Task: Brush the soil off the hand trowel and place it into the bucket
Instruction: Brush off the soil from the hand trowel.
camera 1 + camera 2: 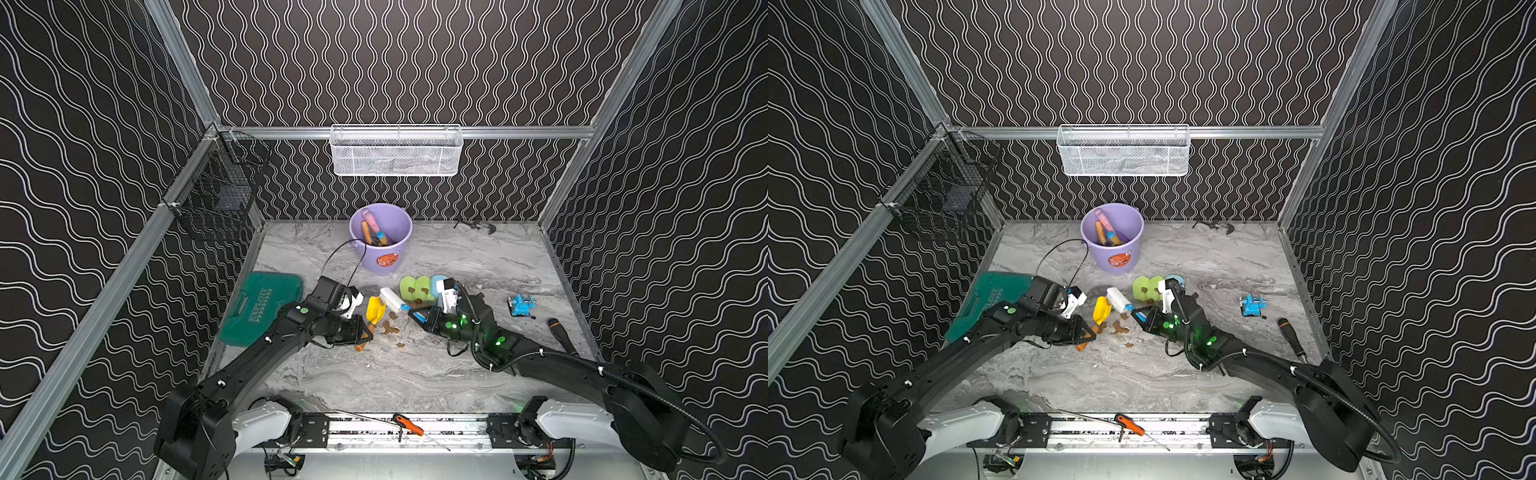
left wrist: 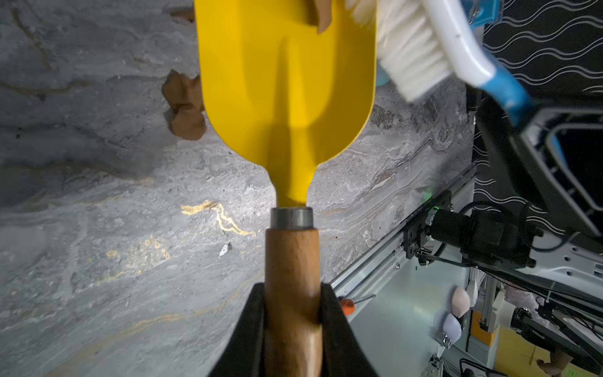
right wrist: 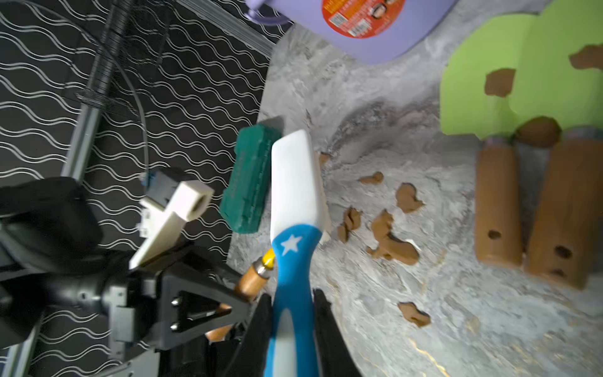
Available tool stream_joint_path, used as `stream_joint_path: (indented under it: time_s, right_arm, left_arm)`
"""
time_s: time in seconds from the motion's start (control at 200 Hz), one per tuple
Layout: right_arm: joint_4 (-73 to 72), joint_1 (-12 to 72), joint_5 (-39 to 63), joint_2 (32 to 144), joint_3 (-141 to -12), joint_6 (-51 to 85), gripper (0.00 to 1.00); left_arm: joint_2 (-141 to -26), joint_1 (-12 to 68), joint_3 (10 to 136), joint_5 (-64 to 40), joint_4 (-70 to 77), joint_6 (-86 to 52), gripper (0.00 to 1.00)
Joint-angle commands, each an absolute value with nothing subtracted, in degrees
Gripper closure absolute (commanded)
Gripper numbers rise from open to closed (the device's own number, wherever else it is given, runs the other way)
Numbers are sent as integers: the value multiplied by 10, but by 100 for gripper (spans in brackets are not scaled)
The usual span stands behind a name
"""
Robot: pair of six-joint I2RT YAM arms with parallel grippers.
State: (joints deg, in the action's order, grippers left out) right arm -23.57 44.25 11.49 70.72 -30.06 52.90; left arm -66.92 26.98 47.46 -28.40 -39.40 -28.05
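While the brushing step is in hand, both arms meet low over the middle of the worktop (image 1: 415, 374).

Grip check, left tool (image 2: 292, 293): jaws pressed onto the wooden handle (image 2: 292, 258) of the hand trowel (image 2: 287, 81), pinching it firmly. The yellow blade points away from the wrist, held just above the marble.

Grip check, right tool (image 3: 292, 303): clamped on the blue grip of the brush (image 3: 293, 182), white head forward.

From the left wrist view, the bristles (image 2: 411, 49) lie against the blade's side edge near its far end. Beside them one brown clump of soil (image 2: 321, 16) sits on the blade at the frame's limit. What else shows of the blade looks clean. More crumbs (image 3: 391, 241) lie scattered on the worktop beside the blade.

The lavender bucket (image 1: 374, 262) stands beyond the trowel toward the back wall, near but apart, and already holds several other handles (image 1: 372, 230). Two green trowels (image 1: 415, 286), soil on them, lie just beside the right arm.

Judgement: brushing looks nearly done; placing is not yet begun. The next move calls for a sweep across the blade's far end to knock that clump off. After that the brush must draw clear so the left arm can lift. The trowel then goes over the rim and is released blade down, without striking the handles inside.
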Motion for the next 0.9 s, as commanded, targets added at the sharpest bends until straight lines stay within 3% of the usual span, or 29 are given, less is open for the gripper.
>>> stream_joint_path:
  time_s: [0.0,0.305,0.701,0.896]
  right_arm:
    - [-240,441,79,700,-269,539,100]
    - [-187,410,43,656,-254,518,100]
    - [-189,410,91,637,-285,501,100]
    - [-152,410,57,597,-297,480,100]
  left_arm:
    - [-665,269,492,-260,-413,-251,100]
    - [-675,269,490,-222,-445,-242,100]
    - [-691,271,512,-213,-447,-244,100]
    - [-719,272,610,-135,-494,-213,100]
